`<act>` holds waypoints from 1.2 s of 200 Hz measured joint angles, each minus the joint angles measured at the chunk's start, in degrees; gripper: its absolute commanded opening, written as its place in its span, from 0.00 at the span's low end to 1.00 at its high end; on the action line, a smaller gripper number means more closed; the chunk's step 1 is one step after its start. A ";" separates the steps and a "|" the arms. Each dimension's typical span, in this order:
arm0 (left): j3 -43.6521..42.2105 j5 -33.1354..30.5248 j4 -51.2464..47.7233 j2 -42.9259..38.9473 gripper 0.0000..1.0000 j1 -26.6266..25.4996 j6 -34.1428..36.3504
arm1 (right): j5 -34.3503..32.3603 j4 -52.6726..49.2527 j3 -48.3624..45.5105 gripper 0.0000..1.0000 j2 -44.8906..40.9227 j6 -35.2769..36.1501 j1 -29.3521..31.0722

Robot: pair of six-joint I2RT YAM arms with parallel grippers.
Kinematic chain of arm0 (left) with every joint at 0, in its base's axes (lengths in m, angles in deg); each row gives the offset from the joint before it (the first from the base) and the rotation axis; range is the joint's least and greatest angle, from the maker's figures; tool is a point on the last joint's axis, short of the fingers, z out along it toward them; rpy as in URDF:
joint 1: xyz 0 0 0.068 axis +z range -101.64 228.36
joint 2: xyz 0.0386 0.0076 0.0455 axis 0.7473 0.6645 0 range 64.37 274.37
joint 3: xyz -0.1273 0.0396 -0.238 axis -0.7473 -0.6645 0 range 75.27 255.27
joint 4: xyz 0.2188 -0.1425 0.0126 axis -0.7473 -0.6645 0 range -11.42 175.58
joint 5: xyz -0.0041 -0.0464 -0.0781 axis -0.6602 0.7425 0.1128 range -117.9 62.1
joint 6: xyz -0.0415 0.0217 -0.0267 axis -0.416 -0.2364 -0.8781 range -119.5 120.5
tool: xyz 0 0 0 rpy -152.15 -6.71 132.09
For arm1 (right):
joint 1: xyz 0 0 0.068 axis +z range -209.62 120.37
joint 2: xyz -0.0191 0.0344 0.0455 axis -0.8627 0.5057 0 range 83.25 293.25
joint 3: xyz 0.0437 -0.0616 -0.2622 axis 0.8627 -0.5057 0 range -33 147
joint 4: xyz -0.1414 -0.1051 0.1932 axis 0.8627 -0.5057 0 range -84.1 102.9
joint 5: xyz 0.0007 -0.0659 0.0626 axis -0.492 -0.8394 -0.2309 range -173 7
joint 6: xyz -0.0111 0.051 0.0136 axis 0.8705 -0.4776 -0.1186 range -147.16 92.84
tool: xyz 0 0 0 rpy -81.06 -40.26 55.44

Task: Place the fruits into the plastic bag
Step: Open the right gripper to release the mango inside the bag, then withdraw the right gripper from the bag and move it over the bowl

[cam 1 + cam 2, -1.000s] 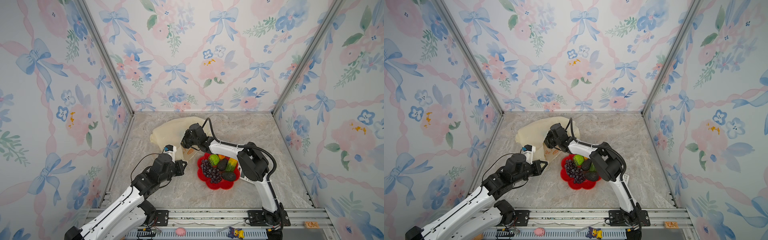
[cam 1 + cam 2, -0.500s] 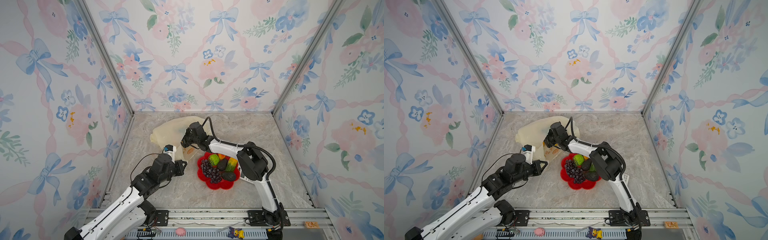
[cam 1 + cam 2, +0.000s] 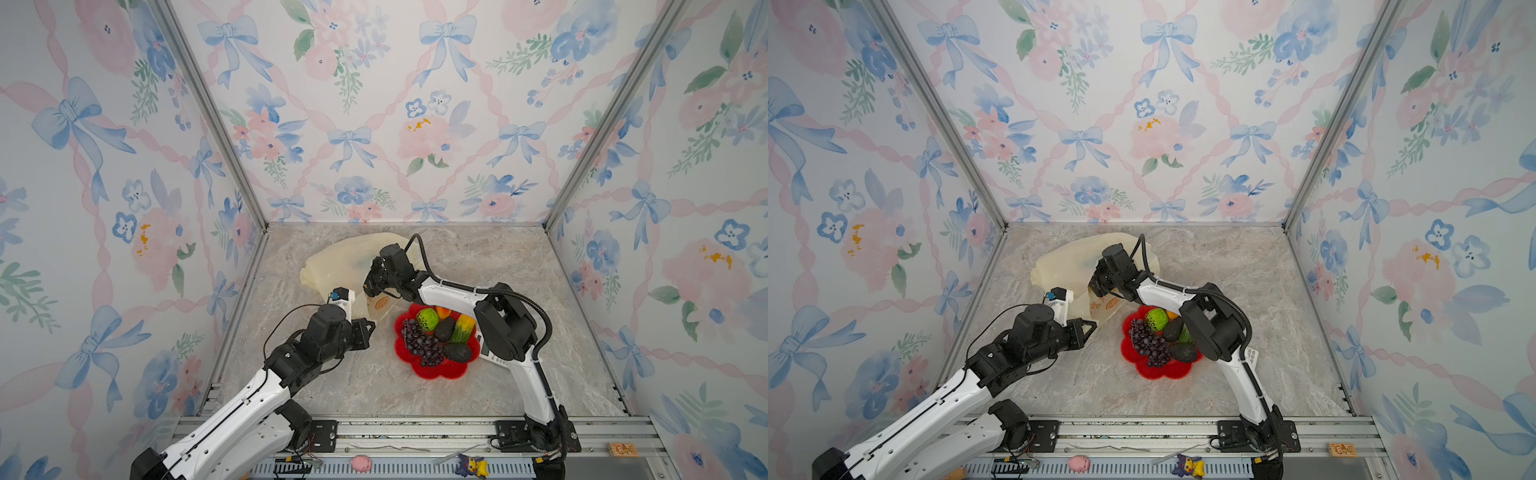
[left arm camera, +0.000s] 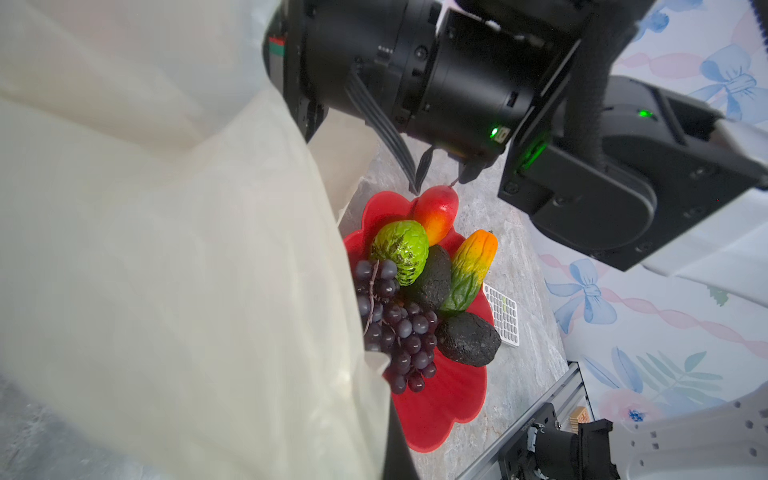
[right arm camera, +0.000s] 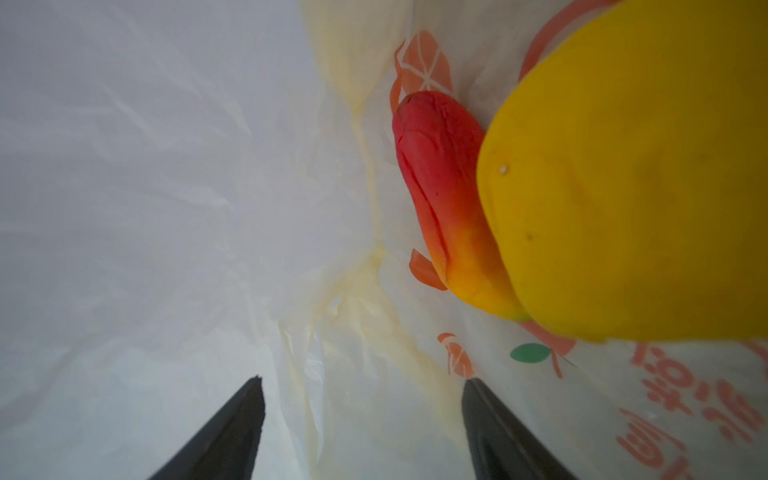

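The pale-yellow plastic bag (image 3: 345, 262) lies at the back left in both top views, its mouth facing the red dish (image 3: 432, 372). My left gripper (image 3: 371, 325) is shut on the bag's near edge and holds it up; the sheet drapes over its dark finger (image 4: 401, 453). My right gripper (image 5: 365, 415) is inside the bag, open, nothing between its jaws. Beside it in the bag lie a yellow fruit (image 5: 623, 187) and a red-yellow mango (image 5: 440, 183). In the dish are a grape bunch (image 4: 399, 328), green ball (image 4: 401, 251), two avocados (image 4: 467, 338), a green-orange mango (image 4: 471, 266) and a red-yellow fruit (image 4: 436, 212).
A white calculator (image 4: 505, 316) lies beside the dish under my right arm's elbow (image 3: 505, 328). Flowered walls close in the marble table on three sides. A metal rail (image 3: 415, 432) runs along the front, with a pink pig (image 3: 360, 463) and a small figure (image 3: 471, 465).
My right gripper's jaws have spread wider inside the bag. Both arms stand almost where they were, the left still holding the bag's edge.
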 measured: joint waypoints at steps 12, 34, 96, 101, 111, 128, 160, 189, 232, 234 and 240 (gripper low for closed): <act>0.09 0.00 0.00 -0.02 0.00 0.00 0.20 | 0.81 -1.16 -0.20 0.77 -0.35 1.01 -0.20; 0.09 0.00 -0.02 -0.13 0.00 0.11 0.44 | 2.38 -3.93 -1.20 0.76 -2.08 3.10 -0.59; 0.09 0.26 -0.02 -1.40 0.00 1.20 0.63 | 6.67 -18.25 -2.40 0.77 -10.95 14.88 -1.84; 0.11 0.37 -0.02 -1.38 0.00 1.27 0.61 | 6.93 -19.78 -2.36 0.77 -11.65 16.04 -1.92; 0.22 0.66 -0.02 -1.40 0.00 1.53 0.61 | 7.30 -23.69 -2.03 0.77 -13.11 19.12 -2.14; 0.50 0.98 -0.02 -1.40 0.00 1.81 0.61 | 7.23 -30.80 -1.36 0.78 -15.54 24.30 -2.29; 0.61 1.53 -0.02 -1.40 0.00 2.05 0.59 | 5.64 -44.98 0.46 0.79 -20.37 34.62 -2.34; 0.61 1.73 -0.02 -1.40 0.00 2.12 0.35 | 0.87 -56.94 2.43 0.83 -25.73 43.80 -2.27; 0.61 2.19 0.00 -1.40 0.00 2.67 -0.09 | -6.10 -69.26 -2.49 0.91 -37.94 52.85 -4.13; 0.61 2.19 0.00 -1.40 0.00 2.67 -0.09 | -6.21 -69.57 -2.89 0.91 -38.40 53.13 -4.28; 0.61 2.29 0.00 -1.40 0.00 2.67 -0.13 | -7.02 -71.04 -4.61 0.92 -40.52 53.90 -5.09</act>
